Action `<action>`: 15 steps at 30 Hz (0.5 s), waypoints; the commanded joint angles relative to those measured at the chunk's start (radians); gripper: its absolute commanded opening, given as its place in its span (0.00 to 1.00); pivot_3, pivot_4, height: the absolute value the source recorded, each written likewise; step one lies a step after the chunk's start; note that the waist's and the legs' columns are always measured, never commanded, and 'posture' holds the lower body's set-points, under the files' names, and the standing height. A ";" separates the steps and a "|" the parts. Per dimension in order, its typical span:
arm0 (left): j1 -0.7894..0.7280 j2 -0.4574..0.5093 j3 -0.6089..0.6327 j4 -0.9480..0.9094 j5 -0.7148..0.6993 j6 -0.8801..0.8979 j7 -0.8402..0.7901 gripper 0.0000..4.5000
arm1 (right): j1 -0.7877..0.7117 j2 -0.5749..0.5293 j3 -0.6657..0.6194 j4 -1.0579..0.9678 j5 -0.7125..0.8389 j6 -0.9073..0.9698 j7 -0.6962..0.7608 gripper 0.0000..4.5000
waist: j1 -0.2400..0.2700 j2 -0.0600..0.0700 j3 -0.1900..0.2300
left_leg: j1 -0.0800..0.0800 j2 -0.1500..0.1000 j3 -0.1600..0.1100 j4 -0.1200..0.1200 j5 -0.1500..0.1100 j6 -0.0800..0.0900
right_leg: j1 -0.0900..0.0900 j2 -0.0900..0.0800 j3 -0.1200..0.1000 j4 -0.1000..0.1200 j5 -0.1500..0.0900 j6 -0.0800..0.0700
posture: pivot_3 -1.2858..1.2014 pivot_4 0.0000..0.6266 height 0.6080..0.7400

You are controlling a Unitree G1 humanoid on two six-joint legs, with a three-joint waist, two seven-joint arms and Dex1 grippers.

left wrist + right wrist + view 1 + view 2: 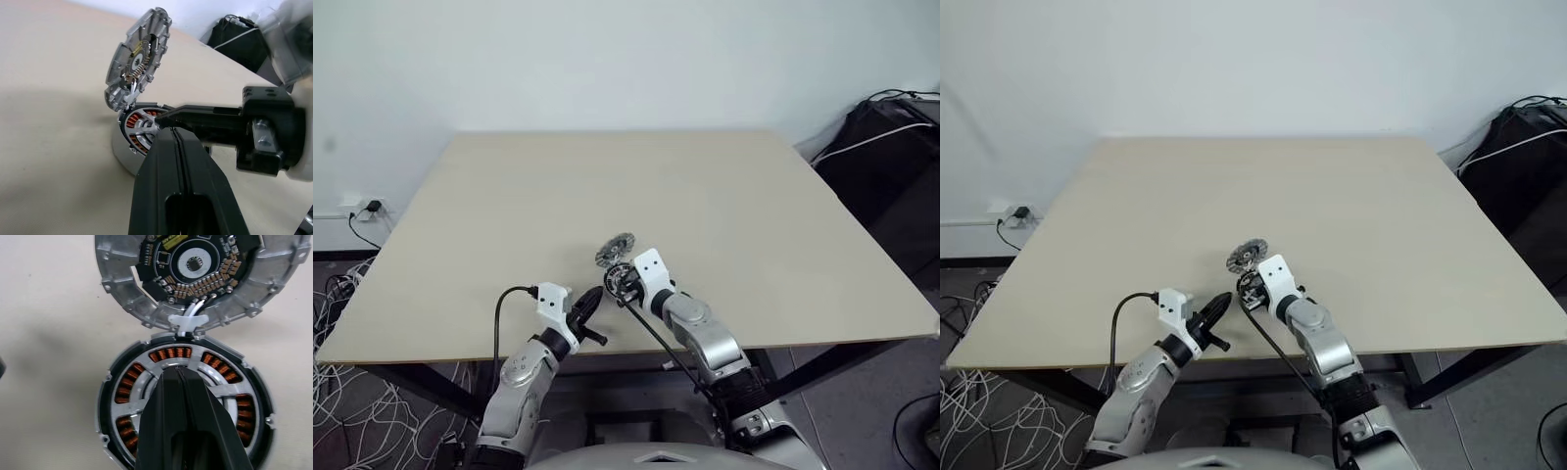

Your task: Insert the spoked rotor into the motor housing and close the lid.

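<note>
Both black two-fingered grippers have their fingers pressed together and hold nothing. Nearest, the left gripper point(590, 305) hovers just beside the right gripper point(164, 117), whose closed tips rest on the silver spoked rotor point(142, 401). This rotor sits inside the round metal motor housing point(122, 154), orange-copper windings showing between its spokes. Just beyond the tips, the dull-grey ribbed lid point(146, 303) stands tilted open, joined to the housing's far rim, on the beige table point(705, 196).

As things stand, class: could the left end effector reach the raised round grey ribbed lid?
Probably yes: the lid stands tilted open just beyond the shut left end effector, nothing between; the right end effector sits lower, on the rotor.
</note>
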 commanded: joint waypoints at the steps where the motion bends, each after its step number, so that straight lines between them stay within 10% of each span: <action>1: -0.009 0.007 -0.010 -0.009 0.032 -0.051 -0.001 0.01 | -0.001 -0.015 -0.010 -0.021 -0.003 0.004 0.015 0.00 | 0.000 0.001 -0.001 | 0.000 0.000 0.000 0.000 0.000 0.000 | 0.000 0.000 0.000 0.000 0.000 0.000 | 0.52 0.00 1.00; 15: -0.035 0.074 -0.039 0.093 0.165 -0.220 -0.014 0.01 | -0.144 -0.388 0.180 -0.242 -0.090 0.049 0.408 0.00 | 0.002 0.002 0.000 | 0.000 0.000 0.000 0.002 0.001 0.002 | 0.000 -0.001 -0.002 0.001 0.000 0.000 | 0.52 0.00 1.00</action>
